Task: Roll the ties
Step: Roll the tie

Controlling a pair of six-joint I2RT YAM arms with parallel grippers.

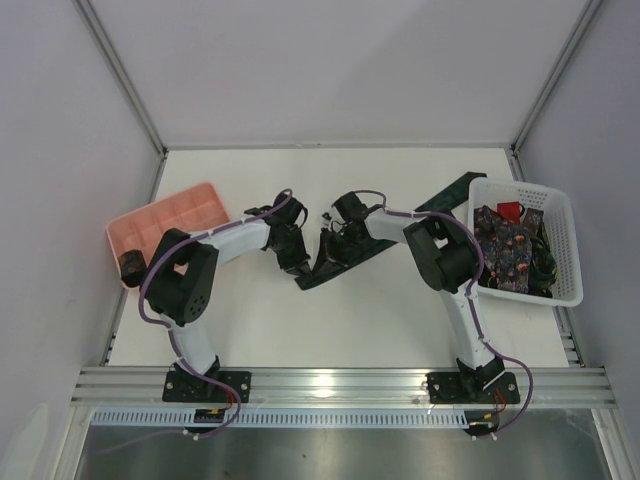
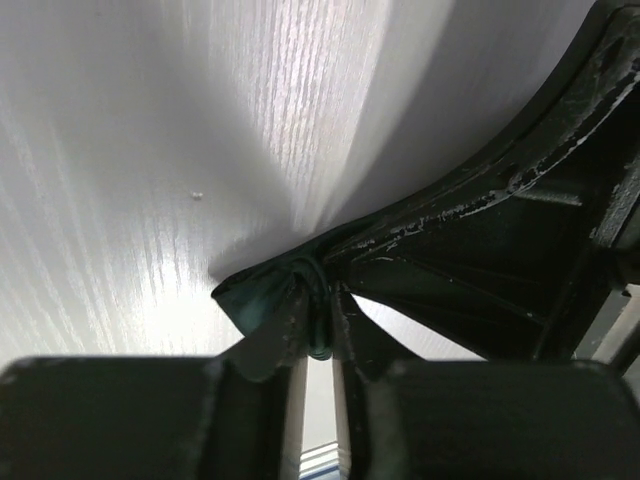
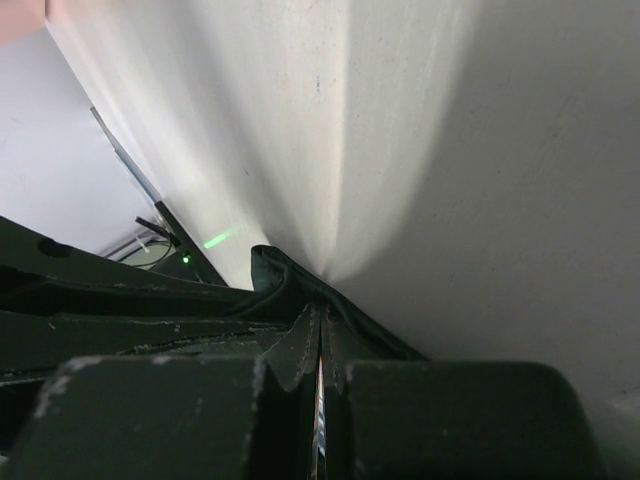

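Note:
A dark green tie lies across the middle of the table, its far end running up to the white basket. My left gripper is shut on the tie's near end; the left wrist view shows a green fold pinched between the fingers. My right gripper is shut on the same tie close by; the right wrist view shows dark cloth clamped at the fingertips. More ties, one floral and one red, lie in the basket. A small dark coil sits in the pink tray.
The white lattice basket stands at the right edge. The pink compartment tray lies at the left. The two grippers are close together, almost touching. An aluminium rail runs along the near edge.

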